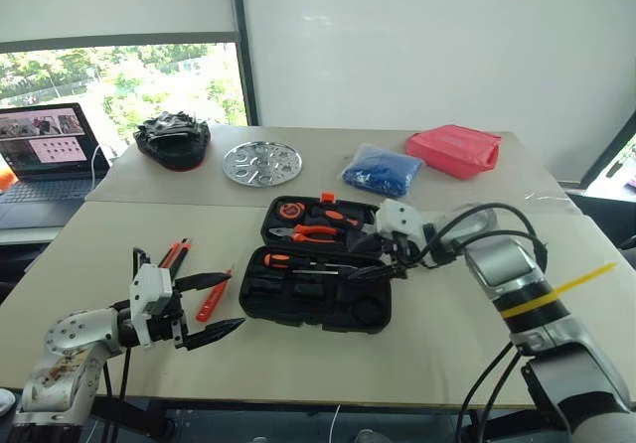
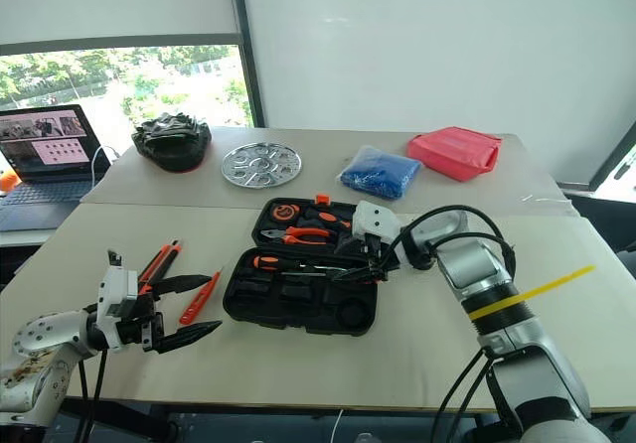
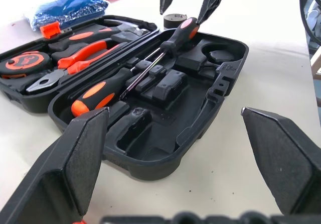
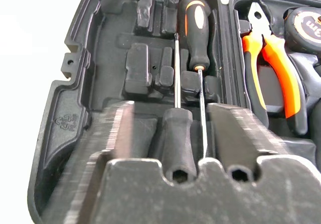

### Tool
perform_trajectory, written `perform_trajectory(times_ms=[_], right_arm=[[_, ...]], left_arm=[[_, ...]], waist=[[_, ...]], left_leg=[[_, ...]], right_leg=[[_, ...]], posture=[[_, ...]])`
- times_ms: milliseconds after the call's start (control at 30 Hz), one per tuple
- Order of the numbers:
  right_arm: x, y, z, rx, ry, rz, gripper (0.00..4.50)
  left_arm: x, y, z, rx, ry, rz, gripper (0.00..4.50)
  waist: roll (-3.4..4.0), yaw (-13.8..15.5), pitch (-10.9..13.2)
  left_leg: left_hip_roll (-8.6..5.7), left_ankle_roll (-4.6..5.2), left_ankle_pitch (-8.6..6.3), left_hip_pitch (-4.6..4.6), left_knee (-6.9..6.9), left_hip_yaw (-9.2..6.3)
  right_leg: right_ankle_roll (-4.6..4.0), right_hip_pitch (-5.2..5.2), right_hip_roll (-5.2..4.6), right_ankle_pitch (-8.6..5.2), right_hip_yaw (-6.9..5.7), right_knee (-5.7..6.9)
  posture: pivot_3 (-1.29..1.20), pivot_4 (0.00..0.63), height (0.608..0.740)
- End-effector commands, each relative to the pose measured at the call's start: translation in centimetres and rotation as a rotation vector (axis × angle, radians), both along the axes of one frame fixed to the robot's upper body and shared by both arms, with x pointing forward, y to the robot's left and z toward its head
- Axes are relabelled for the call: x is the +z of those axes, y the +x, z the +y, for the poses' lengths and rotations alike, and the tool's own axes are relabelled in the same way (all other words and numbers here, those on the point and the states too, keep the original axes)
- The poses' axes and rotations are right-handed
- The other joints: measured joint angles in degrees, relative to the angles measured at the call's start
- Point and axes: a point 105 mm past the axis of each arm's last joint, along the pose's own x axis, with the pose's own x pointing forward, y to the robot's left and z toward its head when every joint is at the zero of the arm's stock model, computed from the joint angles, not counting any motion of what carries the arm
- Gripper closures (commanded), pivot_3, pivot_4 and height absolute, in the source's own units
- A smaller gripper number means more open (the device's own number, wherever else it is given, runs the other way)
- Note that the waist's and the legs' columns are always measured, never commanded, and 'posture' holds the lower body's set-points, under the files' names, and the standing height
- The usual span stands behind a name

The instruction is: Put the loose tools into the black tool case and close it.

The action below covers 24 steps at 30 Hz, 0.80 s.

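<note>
The black tool case (image 1: 298, 309) lies open in the middle of the table. Two orange-and-black screwdrivers lie in its near half, one with its handle (image 3: 95, 93) at the left, the other with its handle (image 3: 178, 33) at the right end. My right gripper (image 1: 380, 269) hovers open over that right handle, its fingers (image 4: 120, 128) on either side of it with gaps. A dark tape roll (image 3: 174, 19) stands on the table just beyond the case. The utility knife (image 1: 174, 254) and the slim orange tester screwdriver (image 1: 210, 303) lie left of the case. My left gripper (image 1: 231, 301) hangs open beside the tester.
Pliers (image 1: 313, 232) and an orange tape measure (image 1: 290, 210) sit in the case's far half. At the back stand a red box (image 1: 452, 150), a blue bag (image 1: 383, 170), a round metal tray (image 1: 261, 162), a black bowl-like object (image 1: 172, 140) and a laptop (image 1: 45, 150).
</note>
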Motion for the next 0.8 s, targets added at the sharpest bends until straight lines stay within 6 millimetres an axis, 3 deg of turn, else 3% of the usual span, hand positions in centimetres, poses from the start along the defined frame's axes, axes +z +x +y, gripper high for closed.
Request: perform_trajectory(times_ms=[33, 133, 167, 433, 800], right_arm=[[1.2, 0.2, -1.9, -0.008, -0.058, -0.099, 3.33], [0.9, 0.3, -2.4, -0.026, -0.080, -0.095, 4.35], [0.7, 0.3, -2.6, -0.031, -0.086, -0.088, 4.43], [-0.6, 1.0, -4.6, -0.090, -0.183, -0.093, 4.43], [-2.4, 0.5, -1.4, -0.022, -0.135, -0.061, 4.43]], left_arm=[[1.2, 0.1, 0.4, 0.007, 0.019, -0.057, 0.00], [1.1, 0.1, 0.4, 0.008, 0.020, -0.055, 0.00], [1.1, 0.1, 0.4, 0.009, 0.020, -0.055, 0.00], [0.9, -0.1, 0.3, 0.011, 0.020, -0.050, 0.00], [0.8, -0.2, 0.2, 0.019, 0.022, -0.050, 0.00]], waist=[[0.02, 0.01, 0.01], [0.02, 0.01, 0.01], [0.02, 0.02, 0.01], [0.04, -0.02, 0.03], [0.04, -0.03, 0.03]], left_leg=[[0.00, 0.00, 0.00, 0.00, 0.00, 0.00], [0.00, 0.00, 0.00, 0.00, 0.00, 0.01], [0.00, 0.00, 0.00, 0.00, 0.00, 0.01], [0.00, 0.00, 0.00, 0.00, 0.00, 0.02], [0.01, 0.00, 0.00, 0.06, 0.00, 0.01]], right_leg=[[0.00, 0.00, 0.00, 0.00, 0.00, 0.00], [0.00, 0.01, 0.00, 0.00, -0.01, -0.03], [0.00, 0.01, 0.00, 0.00, -0.01, -0.03], [0.00, 0.01, 0.00, 0.00, -0.01, -0.03], [-0.01, 0.08, 0.01, 0.00, -0.02, -0.02]], posture=[[0.00, 0.150, 0.740], [0.00, 0.150, 0.740], [0.00, 0.150, 0.740], [0.00, 0.150, 0.740], [0.00, 0.150, 0.740]])
